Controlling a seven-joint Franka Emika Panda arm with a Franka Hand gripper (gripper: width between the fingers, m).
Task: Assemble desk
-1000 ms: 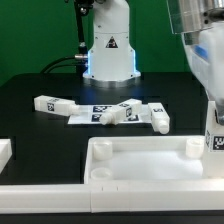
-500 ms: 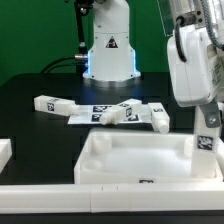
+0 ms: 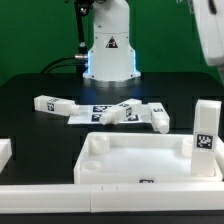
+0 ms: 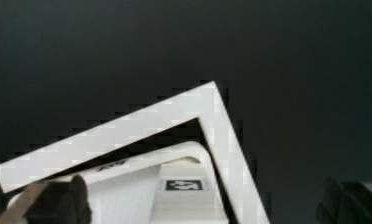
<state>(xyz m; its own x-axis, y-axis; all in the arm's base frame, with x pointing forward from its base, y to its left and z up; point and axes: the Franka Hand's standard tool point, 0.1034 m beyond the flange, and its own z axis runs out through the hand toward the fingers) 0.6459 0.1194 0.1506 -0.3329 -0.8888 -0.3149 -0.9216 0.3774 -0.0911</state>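
The white tray-like tabletop (image 3: 140, 158) lies at the front, rim up, with round sockets in its corners. One white leg (image 3: 205, 131) with a tag stands upright at its corner on the exterior view's right, free of the gripper. Three more legs (image 3: 112, 115) lie on and beside the marker board (image 3: 82, 118) behind it. Only the gripper's white body (image 3: 212, 35) shows in the exterior view, high above the standing leg. In the wrist view the gripper (image 4: 204, 205) is open and empty, its dark fingers (image 4: 58, 202) wide apart above a white rimmed corner (image 4: 147, 125) bearing a tag.
The robot's base (image 3: 108, 50) stands at the back centre. A white block (image 3: 5, 152) sits at the exterior view's left edge. A white rail (image 3: 60, 196) runs along the front. The table top is black.
The gripper has let go of the leg and risen almost out of the exterior view. The leg stays upright at the tabletop's corner. The tabletop has shifted slightly toward the exterior view's left.
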